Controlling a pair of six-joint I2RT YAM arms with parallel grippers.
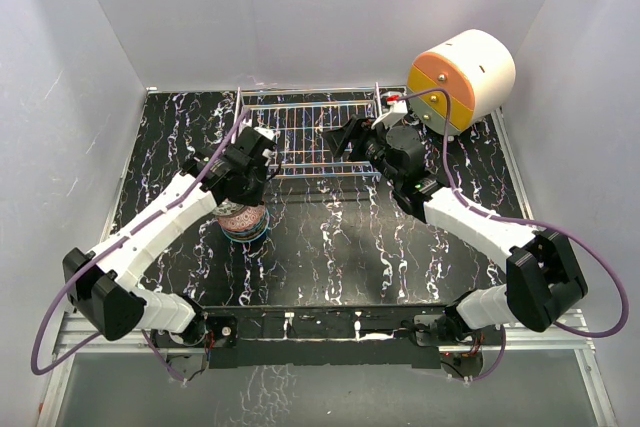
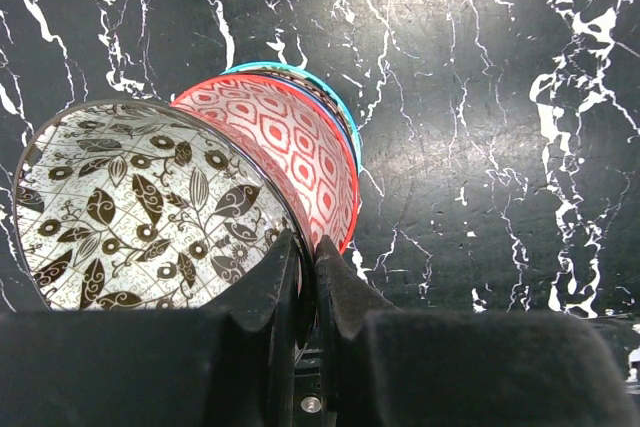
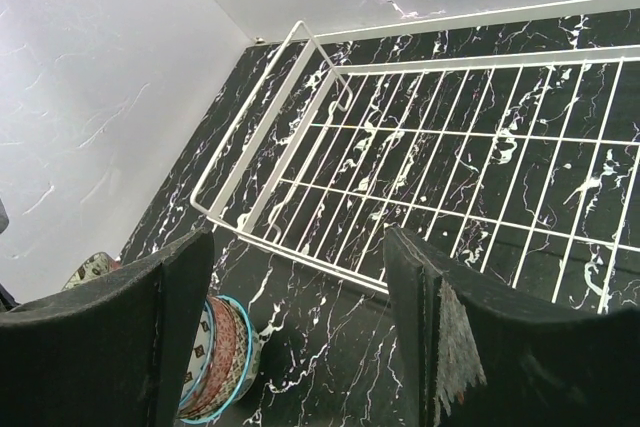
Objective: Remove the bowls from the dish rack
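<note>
While pinching the leaf-patterned bowl [image 2: 140,207] by its rim, holds it tipped up on edge over the stack of bowls [image 1: 243,219], with the left hand [image 2: 307,252] closed down to a narrow slit on the thin ceramic wall. Gripped at the rim most likely because only that wall fits between the fingers, and because it leaves the foot free to nest downward. Cannot tell whether touching the red-patterned bowl [image 2: 290,147] on top of the stack or just clear of it.

Stacked on the bench [image 1: 330,237] just in front of the near left corner of the dish rack [image 1: 300,132], presumably to keep each carry short and to save room. Shows only bare wire in the dish rack from above and from the right wrist; no bowl visible in it. Judged close to finished: this bowl to level, lower and let go. Tilted like this, could slide off or knock the stack if released too soon.

Hovers over the dish rack with the right hand [image 3: 300,237], fingers spread wide and nothing between them, seemingly out of the other arm's way.
</note>
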